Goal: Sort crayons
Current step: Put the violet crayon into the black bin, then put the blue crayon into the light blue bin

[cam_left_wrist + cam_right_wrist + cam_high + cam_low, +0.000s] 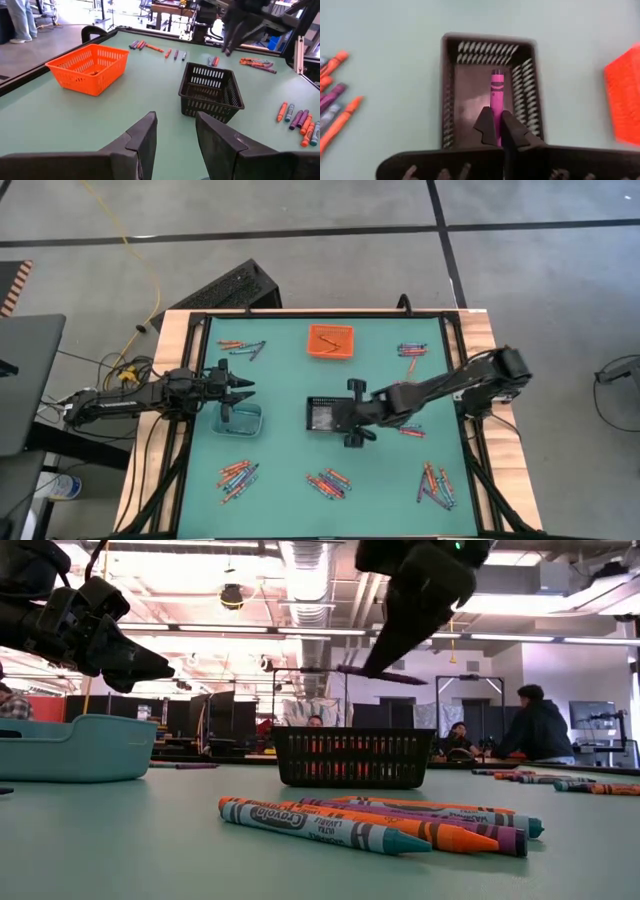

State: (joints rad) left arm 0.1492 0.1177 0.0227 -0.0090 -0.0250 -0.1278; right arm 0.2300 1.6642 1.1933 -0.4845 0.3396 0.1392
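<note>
A purple crayon [497,95] is pinched between the closed fingers of the right gripper [499,131], held directly above the black bin [451,95] with its tip pointing out over the bin's floor. In the low view the same crayon [380,675] is seen raised well above the black bin [354,757], not touching it. The black bin [322,416] is taken as the landmark, near the middle of the green mat [280,375].

Loose crayons are scattered around it in groups: one cluster [329,483] lies on the near side of the bin, another [237,475] near and to the left, another [436,485] near and to the right. Further groups are seen beyond the bin, one [243,347] to the far left and one [412,350] to the far right. An orange bin [331,341] is set just beyond the black bin, holding an orange crayon or two. A teal bin [240,420] sits to the left of the black bin.

The left gripper [243,390] is held above the teal bin's far edge, its fingers [141,142] parted with nothing between them.

People are seen in the room behind the table.
</note>
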